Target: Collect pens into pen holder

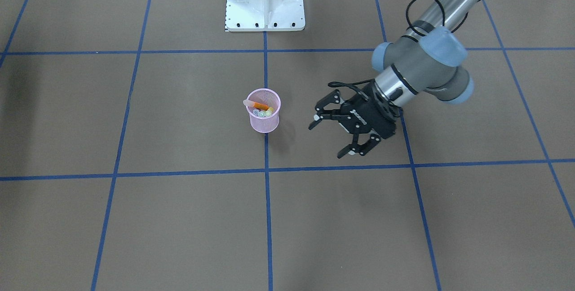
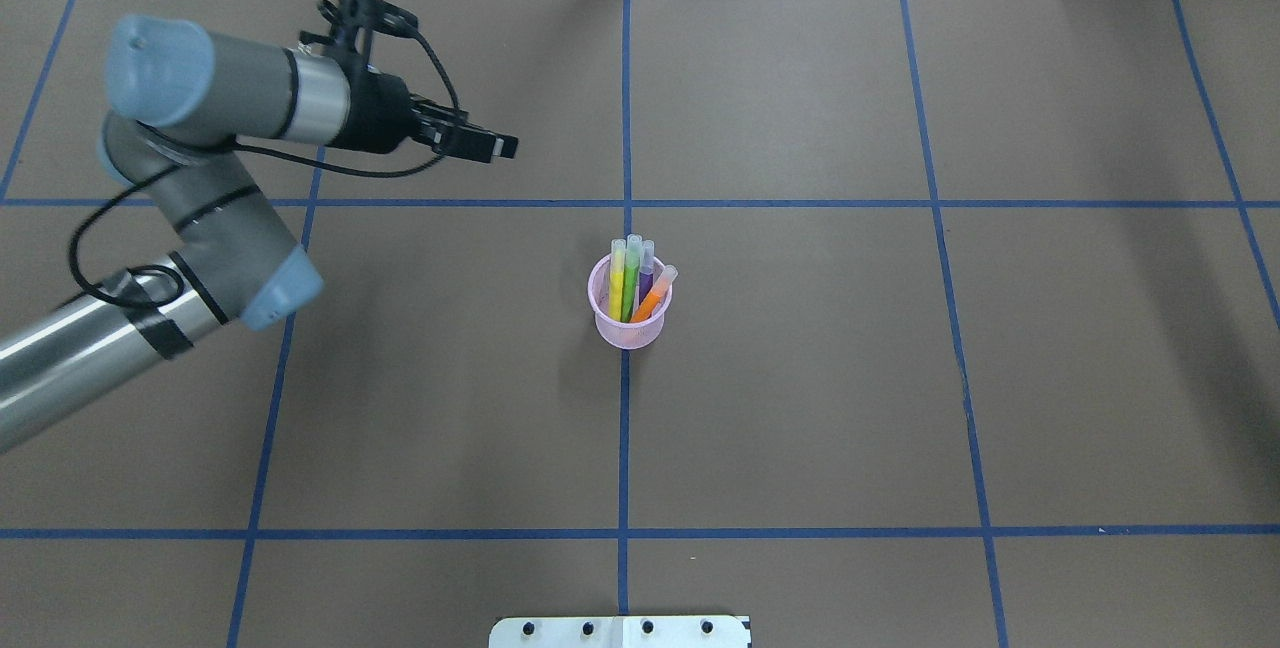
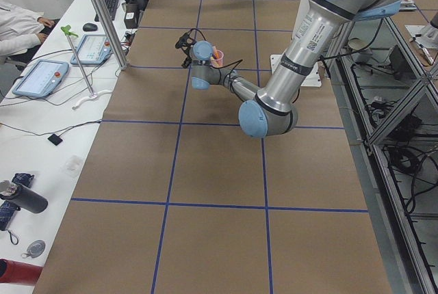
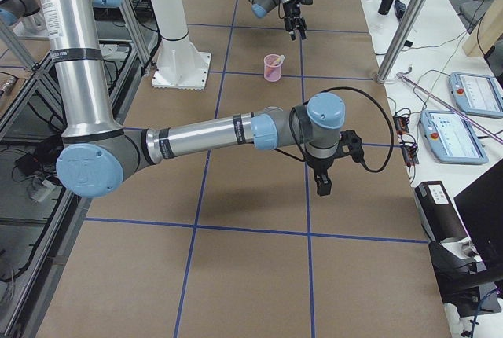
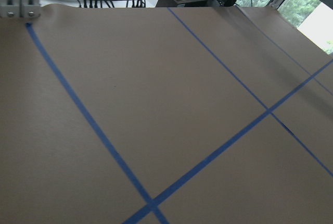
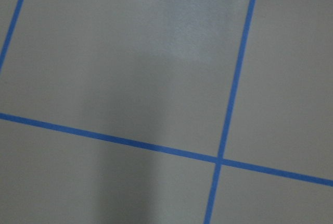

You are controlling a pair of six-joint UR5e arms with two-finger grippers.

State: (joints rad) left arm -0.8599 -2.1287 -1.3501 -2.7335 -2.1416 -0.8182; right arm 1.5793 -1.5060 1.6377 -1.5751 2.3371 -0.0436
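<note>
The pink mesh pen holder [image 1: 264, 120] [image 2: 628, 326] stands upright at the table's middle on a blue tape line. The yellow pen [image 2: 618, 278], green pen [image 2: 631, 276], purple pen [image 2: 646, 270] and orange pen [image 2: 655, 294] all stand in it, and the orange one leans [image 1: 256, 104]. My left gripper [image 1: 329, 137] [image 2: 503, 145] is open and empty. It hovers beside the holder, apart from it, on my left. My right gripper [image 4: 322, 185] shows only in the exterior right view, far from the holder [image 4: 273, 68], and it is open.
The white robot base plate [image 1: 265, 8] [image 2: 620, 631] sits at the table's robot side. Blue tape lines [image 1: 267, 169] grid the brown table. Operator desks with tablets [image 3: 41, 78] [image 4: 470, 90] and metal posts [image 3: 102, 14] border the far edge.
</note>
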